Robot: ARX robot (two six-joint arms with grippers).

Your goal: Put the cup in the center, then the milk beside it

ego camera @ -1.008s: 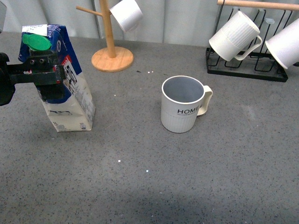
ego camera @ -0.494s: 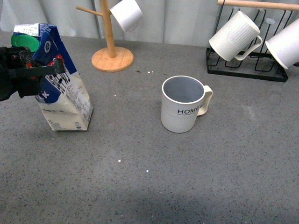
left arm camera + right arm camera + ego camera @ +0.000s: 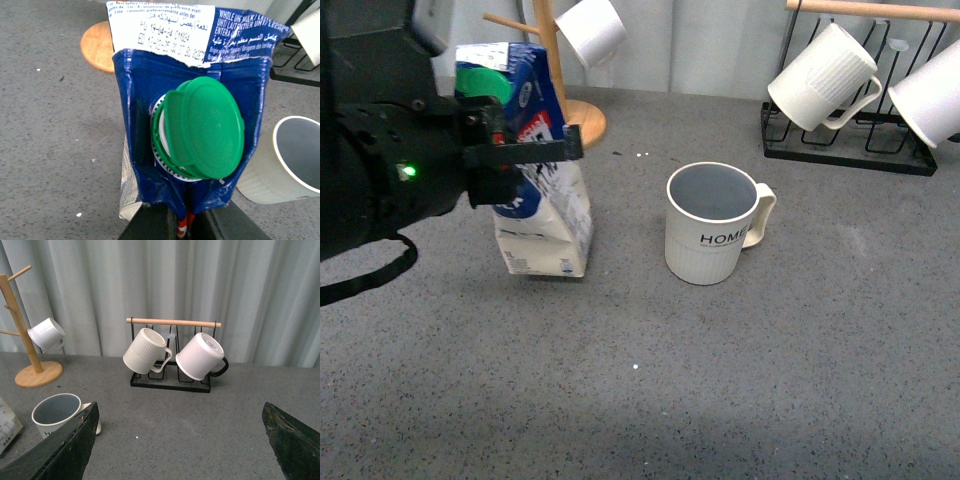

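Ahead, left gripper (image 3: 523,148) clenched on the milk (image 3: 548,222) near its top, milk just left of the cup (image 3: 708,228), cup upright on the grey table (image 3: 800,350), handle rightward, at left wrist, green cap (image 3: 205,127) facing the lens, cup close beside, at right wrist, right gripper (image 3: 180,450) spread wide, empty.

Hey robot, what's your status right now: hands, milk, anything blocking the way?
Left fingers shut on milk. Right fingers open, empty. Cup upright mid-table, milk to its left, not touching. Nothing between them.
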